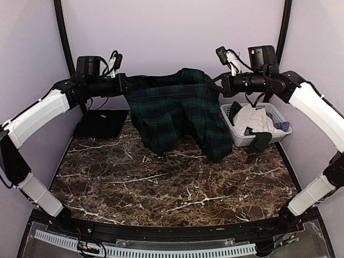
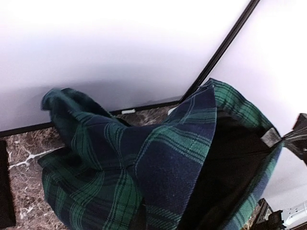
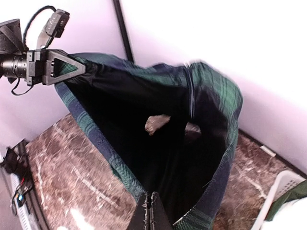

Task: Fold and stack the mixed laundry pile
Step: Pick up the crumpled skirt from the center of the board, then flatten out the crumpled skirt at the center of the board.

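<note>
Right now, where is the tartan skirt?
Top view: the tartan skirt hangs over the table's far middle, between the black cloth, left, and the white basket, right.

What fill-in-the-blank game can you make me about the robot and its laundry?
1. The left pincer and the right pincer are both shut on a green-and-navy checked ____.
2. Its inside lining is the colour ____.
3. The basket with more clothes stands on the table's ____ side.
4. The flat black cloth lies on the far ____ side.
Missing words: skirt, black, right, left.
</note>
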`<action>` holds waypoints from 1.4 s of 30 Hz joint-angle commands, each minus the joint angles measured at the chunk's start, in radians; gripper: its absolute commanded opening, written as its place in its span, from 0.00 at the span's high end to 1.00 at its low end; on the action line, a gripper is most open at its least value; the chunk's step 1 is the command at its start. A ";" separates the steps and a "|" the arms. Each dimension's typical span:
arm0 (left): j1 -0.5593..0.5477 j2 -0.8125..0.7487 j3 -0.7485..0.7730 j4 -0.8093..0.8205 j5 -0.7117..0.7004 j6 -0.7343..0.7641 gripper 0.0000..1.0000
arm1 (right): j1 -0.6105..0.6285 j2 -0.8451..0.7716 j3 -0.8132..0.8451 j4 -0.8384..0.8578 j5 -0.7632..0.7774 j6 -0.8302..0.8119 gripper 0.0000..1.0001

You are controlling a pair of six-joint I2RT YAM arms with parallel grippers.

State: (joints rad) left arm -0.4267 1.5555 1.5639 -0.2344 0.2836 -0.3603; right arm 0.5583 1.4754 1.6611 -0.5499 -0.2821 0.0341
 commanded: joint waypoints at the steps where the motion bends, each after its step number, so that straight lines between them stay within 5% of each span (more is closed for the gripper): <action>1: 0.018 -0.238 -0.341 0.120 -0.024 -0.062 0.98 | -0.018 -0.131 -0.176 -0.029 0.032 -0.017 1.00; 3: -0.005 -0.320 -0.500 0.116 -0.034 -0.074 0.91 | 0.001 -0.177 -0.315 -0.016 0.002 0.005 1.00; 5: -0.037 -0.373 -0.619 0.065 -0.036 -0.081 0.74 | 0.024 -0.204 -0.431 -0.034 -0.050 0.023 0.95; 8: -0.103 -0.479 -0.784 -0.006 -0.084 -0.097 0.32 | 0.087 -0.255 -0.556 -0.056 -0.053 0.107 0.37; 10: -0.112 -0.567 -0.857 -0.008 -0.110 -0.120 0.17 | 0.116 -0.323 -0.629 -0.026 -0.054 0.173 0.08; 11: -0.113 -0.592 -0.868 -0.012 -0.124 -0.128 0.14 | 0.118 -0.365 -0.653 -0.010 -0.064 0.197 0.02; 15: -0.126 -0.593 -0.813 -0.090 -0.158 -0.129 0.11 | 0.118 -0.385 -0.676 -0.034 -0.038 0.224 0.03; 21: -0.260 -0.362 -0.636 -0.224 -0.243 -0.053 0.09 | 0.135 -0.254 -0.681 -0.048 -0.002 0.248 0.12; 31: -0.393 -0.081 -0.392 -0.336 -0.349 0.108 0.10 | 0.229 -0.084 -0.627 -0.042 0.105 0.287 0.12; 36: -0.410 -0.050 -0.425 -0.313 -0.377 0.087 0.08 | 0.247 0.000 -0.590 -0.065 0.132 0.274 0.14; 42: -0.424 -0.025 -0.385 -0.304 -0.394 0.158 0.08 | 0.285 0.006 -0.629 -0.041 0.134 0.294 0.36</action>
State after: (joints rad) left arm -0.8371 1.5238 1.1454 -0.5236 -0.0807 -0.2680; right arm 0.8223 1.4830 1.0401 -0.6071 -0.1745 0.3149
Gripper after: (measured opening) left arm 0.924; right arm 0.690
